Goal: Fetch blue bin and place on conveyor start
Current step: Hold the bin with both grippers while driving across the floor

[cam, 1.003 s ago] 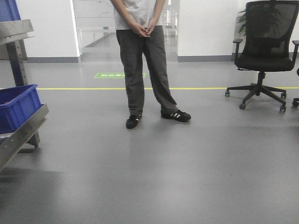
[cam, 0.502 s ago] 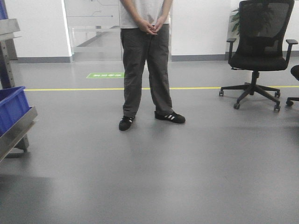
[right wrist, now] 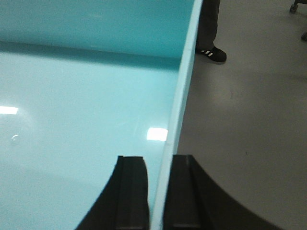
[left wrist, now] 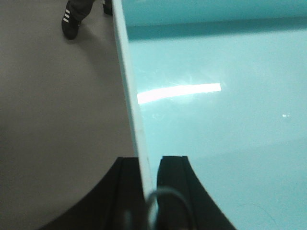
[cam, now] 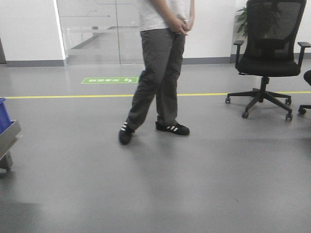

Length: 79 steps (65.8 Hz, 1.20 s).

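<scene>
The blue bin (left wrist: 216, 120) is a pale aqua tub that fills most of the left wrist view and also shows in the right wrist view (right wrist: 86, 110); its inside is empty. My left gripper (left wrist: 149, 165) is shut on the bin's left wall, one black finger outside, one inside. My right gripper (right wrist: 163, 165) is shut on the bin's right wall the same way. The bin hangs above the grey floor. The conveyor start is out of view. Neither gripper nor the bin shows in the front view.
A person (cam: 160, 73) stands ahead at the middle on the grey floor (cam: 194, 184). A black office chair (cam: 269, 53) is at the right. A steel shelf rail (cam: 7, 141) with a dark blue crate (cam: 4, 114) sits at the left edge.
The front view has swung right: the shelf and dark blue crate slid to the left edge. The person has shifted stance and moved right in frame.
</scene>
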### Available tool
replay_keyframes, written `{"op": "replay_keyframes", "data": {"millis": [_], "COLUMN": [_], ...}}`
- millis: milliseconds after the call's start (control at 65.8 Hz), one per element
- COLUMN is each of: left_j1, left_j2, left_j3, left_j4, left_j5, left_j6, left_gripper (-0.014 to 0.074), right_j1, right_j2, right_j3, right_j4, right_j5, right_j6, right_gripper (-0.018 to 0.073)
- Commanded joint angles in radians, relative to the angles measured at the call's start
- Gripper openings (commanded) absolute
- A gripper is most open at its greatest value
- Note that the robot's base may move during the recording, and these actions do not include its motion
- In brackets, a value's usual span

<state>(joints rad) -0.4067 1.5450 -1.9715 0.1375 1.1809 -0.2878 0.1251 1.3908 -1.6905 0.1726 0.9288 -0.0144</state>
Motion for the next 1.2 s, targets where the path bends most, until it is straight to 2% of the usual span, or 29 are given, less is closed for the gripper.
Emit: {"op": "replay_keyframes", "data": {"millis": [0, 1186], "left_j1": [0.005, 0.005], "left_j2": [-0.011, -0.011], "left_j3": [-0.007, -0.007], "left_j4": [0.026, 0.026], "left_j5": [-0.029, -0.029], "left_j6": [0.013, 0.013], "left_gripper": [-0.0111, -0.0111], "right_j1": [-0.001, -0.001], "right_j2": [-0.015, -0.015], "right_j3": [-0.012, -0.012], "right_j4": [-0.009, -0.009], "right_j5": [-0.048, -0.065], "right_j6": [-0.022, -0.022], "right_gripper": [-0.0153, -0.0153]}}
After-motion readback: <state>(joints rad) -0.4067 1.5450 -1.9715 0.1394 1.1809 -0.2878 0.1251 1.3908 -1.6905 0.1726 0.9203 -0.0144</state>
